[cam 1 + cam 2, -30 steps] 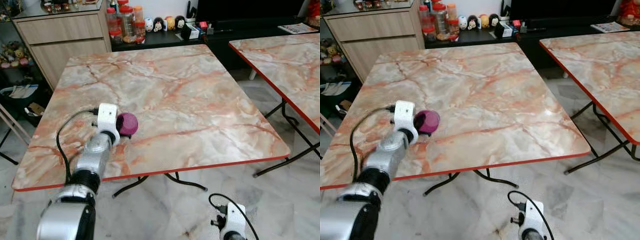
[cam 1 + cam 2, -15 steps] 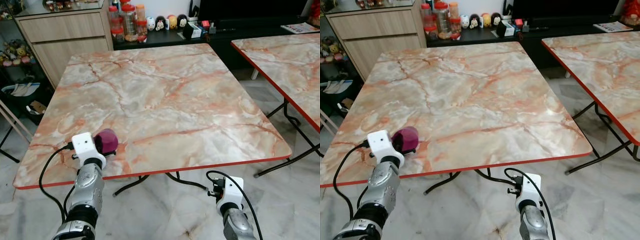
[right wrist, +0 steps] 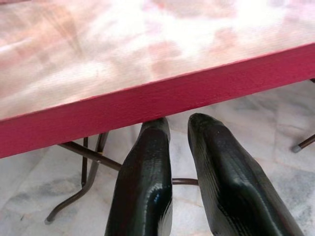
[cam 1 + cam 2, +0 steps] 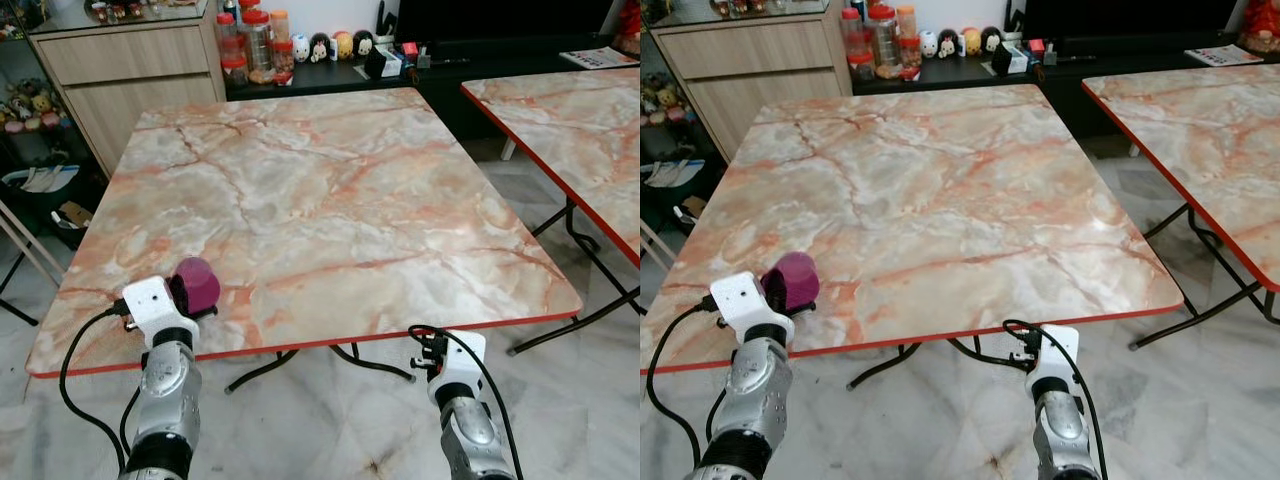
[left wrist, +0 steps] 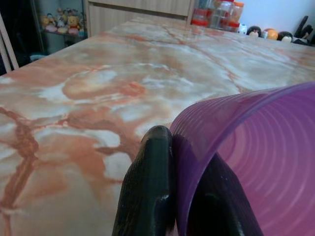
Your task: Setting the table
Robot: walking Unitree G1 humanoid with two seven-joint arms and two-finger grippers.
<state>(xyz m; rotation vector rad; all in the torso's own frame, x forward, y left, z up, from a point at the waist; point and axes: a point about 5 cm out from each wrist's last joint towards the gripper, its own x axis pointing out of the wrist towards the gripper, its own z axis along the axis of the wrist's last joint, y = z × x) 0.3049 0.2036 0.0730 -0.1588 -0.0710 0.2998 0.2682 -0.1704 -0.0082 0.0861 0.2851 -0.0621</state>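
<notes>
A purple cup (image 4: 195, 287) is held in the left gripper (image 5: 189, 196) over the near left corner of the marble-patterned table (image 4: 340, 190). The cup is made of translucent purple plastic with fine ridges ringing its wall, and it is tipped on its side, its mouth turned toward the wrist camera. One black finger (image 5: 147, 191) is pressed against the outside of the wall and the other lies inside the rim, so the wall is pinched between them. Whether the cup touches the tabletop cannot be told.

The right gripper (image 3: 179, 162) is held low, just in front of the red edge of the table and below it, above the pale tiled floor (image 4: 330, 420). Its two fingers lie close together with a narrow gap between them, and nothing is gripped.
</notes>
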